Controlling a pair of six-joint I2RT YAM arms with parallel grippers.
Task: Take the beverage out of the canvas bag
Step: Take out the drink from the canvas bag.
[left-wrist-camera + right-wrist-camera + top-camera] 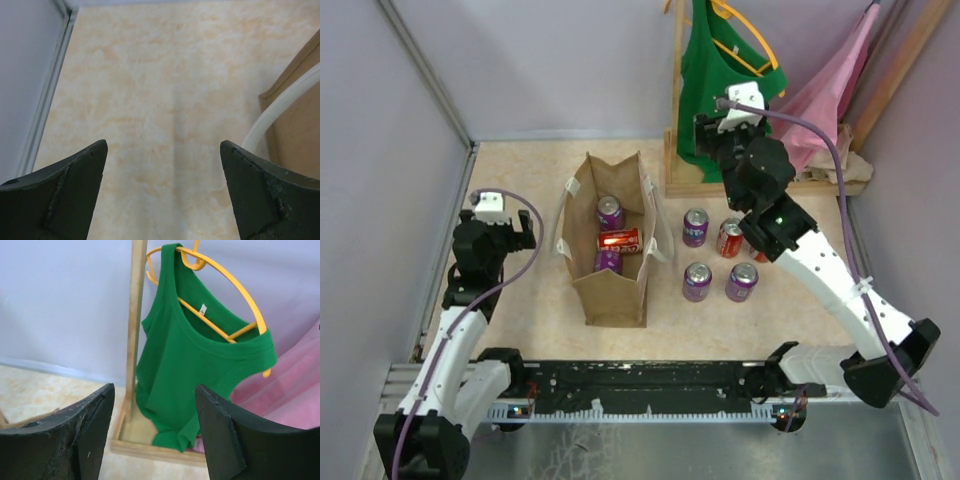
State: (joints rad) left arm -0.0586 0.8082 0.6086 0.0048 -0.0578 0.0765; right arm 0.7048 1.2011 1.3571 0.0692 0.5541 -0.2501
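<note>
The tan canvas bag (610, 290) stands open in the middle of the table, with pale strap handles at its sides. Inside it are a purple can (610, 211), a red can (619, 240) lying on its side and a second purple can (608, 262). My left gripper (518, 233) is open and empty, left of the bag and apart from it. In the left wrist view the left gripper (162, 192) hangs over bare table, with the bag's side (300, 100) and a strap (280, 112) at the right. My right gripper (712, 140) is open and empty, behind and right of the bag; in the right wrist view the right gripper (155, 435) faces a green shirt (195, 370).
Outside the bag, to its right, stand purple cans (695, 227) (697, 281) (741, 281) and a red can (730, 238). A wooden rack (678, 110) at the back right holds the green shirt on a yellow hanger (235, 290) and a pink garment (830, 90). Walls close the left, back and right sides.
</note>
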